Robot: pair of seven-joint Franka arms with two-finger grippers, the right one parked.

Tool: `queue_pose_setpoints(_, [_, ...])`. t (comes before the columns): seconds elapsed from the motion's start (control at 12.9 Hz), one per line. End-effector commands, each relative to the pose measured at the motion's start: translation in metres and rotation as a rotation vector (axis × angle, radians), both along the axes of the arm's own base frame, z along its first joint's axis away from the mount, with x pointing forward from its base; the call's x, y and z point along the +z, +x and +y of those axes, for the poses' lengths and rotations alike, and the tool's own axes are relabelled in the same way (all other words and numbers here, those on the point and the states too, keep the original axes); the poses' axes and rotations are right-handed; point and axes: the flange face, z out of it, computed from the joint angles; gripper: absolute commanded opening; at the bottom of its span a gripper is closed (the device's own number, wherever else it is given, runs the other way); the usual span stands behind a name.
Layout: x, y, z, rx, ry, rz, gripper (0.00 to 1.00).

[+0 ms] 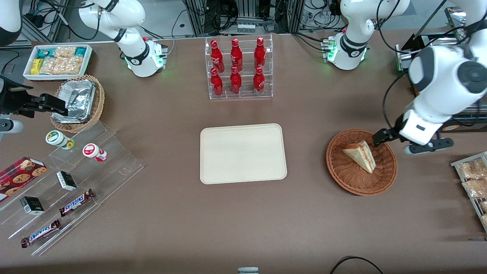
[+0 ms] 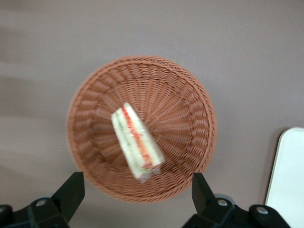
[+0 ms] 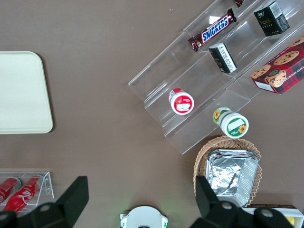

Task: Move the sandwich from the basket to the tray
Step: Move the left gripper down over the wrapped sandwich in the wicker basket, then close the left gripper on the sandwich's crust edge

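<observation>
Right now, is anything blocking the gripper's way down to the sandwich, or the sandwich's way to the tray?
Nothing visible. The gripper is open above the basket, with the sandwich lying wrapped inside. Only bare table separates the basket from the tray, which holds nothing.

"SNICKERS" reads on the chocolate bars point(image 1: 77, 202) point(image 3: 213, 30) on the clear steps
</observation>
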Motion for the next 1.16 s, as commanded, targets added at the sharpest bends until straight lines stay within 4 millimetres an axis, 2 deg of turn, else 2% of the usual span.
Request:
queue_pose_setpoints(0.0, [-0.035,-0.017,-0.008,0.124,-0.009,-0.047,1.00])
queue_pose_setpoints(0.16, [-0.059,-0.026,-0.018,0.131,-0.016,-0.066,1.00])
queue_pose_setpoints(0.39, [-0.097,-0.038,-0.015,0.159,-0.028,-0.097,1.00])
queue_pose_setpoints(0.62, [-0.127,-0.046,-0.010,0.168,-0.031,-0.106,1.00])
queue_pose_setpoints(0.85, [-0.142,-0.055,-0.001,0.183,-0.028,-0.097,1.00])
queue_pose_setpoints(1.09, [-0.155,-0.055,0.008,0.202,-0.024,-0.074,1.00])
